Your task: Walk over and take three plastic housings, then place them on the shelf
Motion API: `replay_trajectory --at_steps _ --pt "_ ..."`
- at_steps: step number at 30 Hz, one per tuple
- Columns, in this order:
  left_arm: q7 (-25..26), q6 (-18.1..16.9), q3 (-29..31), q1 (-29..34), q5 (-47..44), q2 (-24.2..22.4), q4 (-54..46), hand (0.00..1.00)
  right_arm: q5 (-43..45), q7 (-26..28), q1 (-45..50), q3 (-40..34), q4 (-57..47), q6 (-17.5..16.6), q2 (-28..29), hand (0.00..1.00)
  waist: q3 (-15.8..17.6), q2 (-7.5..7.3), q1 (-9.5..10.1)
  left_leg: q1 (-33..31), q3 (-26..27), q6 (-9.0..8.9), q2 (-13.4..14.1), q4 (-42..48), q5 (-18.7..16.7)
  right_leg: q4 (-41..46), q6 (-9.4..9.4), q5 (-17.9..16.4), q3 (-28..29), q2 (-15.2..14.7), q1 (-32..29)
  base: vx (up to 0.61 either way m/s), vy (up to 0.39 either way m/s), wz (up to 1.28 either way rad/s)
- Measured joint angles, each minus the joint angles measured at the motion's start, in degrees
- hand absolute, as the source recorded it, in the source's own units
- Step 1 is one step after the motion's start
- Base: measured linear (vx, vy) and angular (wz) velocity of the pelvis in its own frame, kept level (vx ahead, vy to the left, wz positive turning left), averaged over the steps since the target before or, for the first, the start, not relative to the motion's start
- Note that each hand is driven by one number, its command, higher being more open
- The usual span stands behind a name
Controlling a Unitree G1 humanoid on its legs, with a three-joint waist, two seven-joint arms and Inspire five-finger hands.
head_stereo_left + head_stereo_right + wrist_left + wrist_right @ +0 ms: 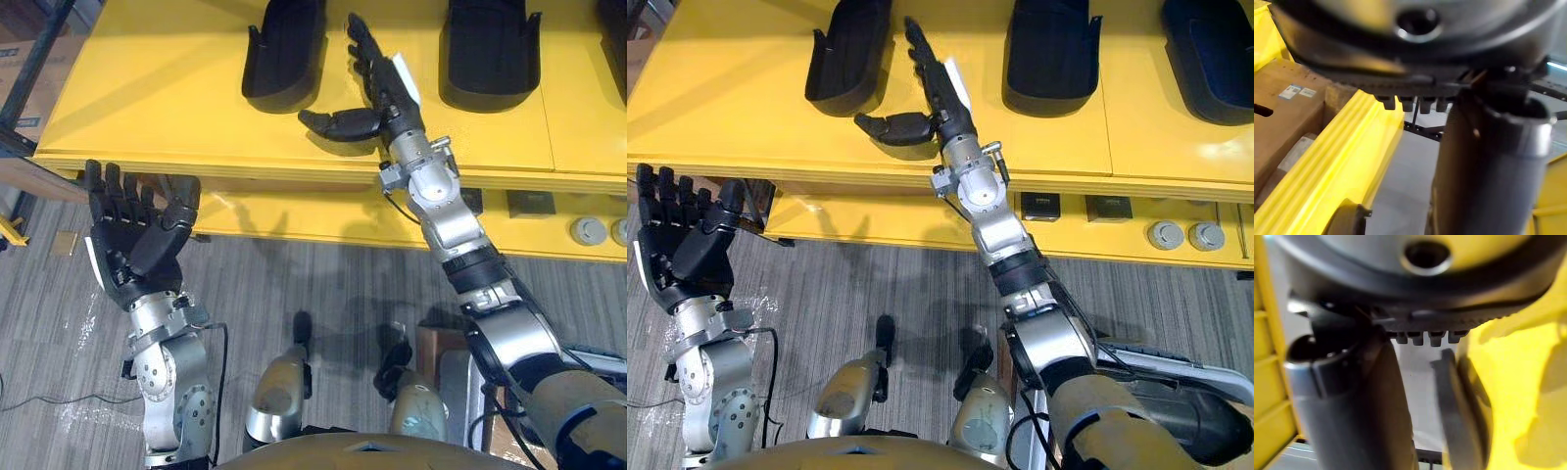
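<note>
Three black plastic housings lie in a row on the yellow table (147, 98): one at the left (284, 54), one in the middle (490, 54) and one at the far right (1210, 59). My right hand (377, 88) reaches over the table into the gap between the left and middle housings. It is open, its fingers straight and its thumb spread toward the left housing, and it holds nothing. My left hand (132, 235) is raised in front of the table's near edge, below the top. It is open and empty, with its fingers upright.
Below the tabletop runs a yellow lower shelf with small dark boxes (1038, 206) and round grey objects on it. A cardboard box (1283, 112) stands beside the table on the left. Grey carpet floor (323, 284) lies in front.
</note>
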Motion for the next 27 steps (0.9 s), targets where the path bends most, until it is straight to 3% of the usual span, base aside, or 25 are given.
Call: replay_trajectory --at_steps 4,8,12,14,18,21,27 --pt "-0.39 0.00 -1.39 -0.10 0.04 0.65 0.83 1.00 -1.48 -1.69 2.09 -1.32 -11.04 -1.11 -0.82 1.00 -0.07 -0.03 -1.10 1.56 1.05 0.17 0.33 0.95 -1.29 -3.51 0.28 1.64 0.59 1.06 2.79 0.02 0.002 -0.15" --pt "-1.18 0.04 -1.65 -0.25 0.29 1.20 1.43 1.00 -1.46 -4.87 4.44 -2.66 -17.74 -5.81 -1.09 1.00 -1.48 -0.68 -2.32 3.37 2.26 0.00 0.68 1.01 -2.43 -6.83 0.53 2.81 1.43 2.20 5.32 0.02 -0.013 -0.15" --pt "-2.39 0.34 -1.73 0.03 0.38 1.21 2.55 1.00 0.74 -8.64 14.82 -8.30 -25.46 -8.76 0.73 1.00 -5.40 -1.78 -2.19 4.73 2.85 -0.09 0.79 0.82 -3.39 -9.78 0.91 3.49 1.56 2.95 7.42 0.08 -0.016 -0.08" --pt "-3.53 0.35 -1.32 0.78 0.40 1.30 2.51 1.00 3.98 -9.84 26.43 -14.41 -31.41 -9.80 3.25 1.00 -7.31 -2.63 -2.61 6.17 3.56 -0.03 0.64 0.79 -4.22 -10.95 0.98 3.53 2.05 3.03 9.05 0.12 0.005 -0.11" --pt "-6.71 0.34 0.37 2.83 0.32 1.42 2.48 1.00 7.87 -8.66 43.53 -21.89 -34.86 -9.91 6.53 1.00 -8.86 -2.98 -4.46 8.57 5.95 -0.08 0.56 0.66 -5.59 -11.20 1.11 3.60 4.90 3.02 9.93 0.05 0.028 -0.31" --pt "-9.60 0.34 0.79 4.57 0.28 1.35 2.34 1.00 10.24 -6.60 53.77 -25.70 -35.05 -8.14 8.70 1.00 -9.95 -2.99 -6.47 11.05 9.56 -0.44 0.83 0.52 -6.88 -11.22 1.29 3.71 8.42 3.38 10.12 0.01 0.026 -0.62" --pt "-15.31 0.21 -1.87 6.81 -0.12 1.50 -0.19 1.00 17.97 -1.57 69.72 -29.03 -38.10 -4.49 11.98 1.00 -14.03 -4.25 -10.88 15.81 20.62 -1.94 3.22 1.11 -10.23 -12.24 1.45 4.52 18.69 6.54 8.79 0.00 -0.005 -0.85"
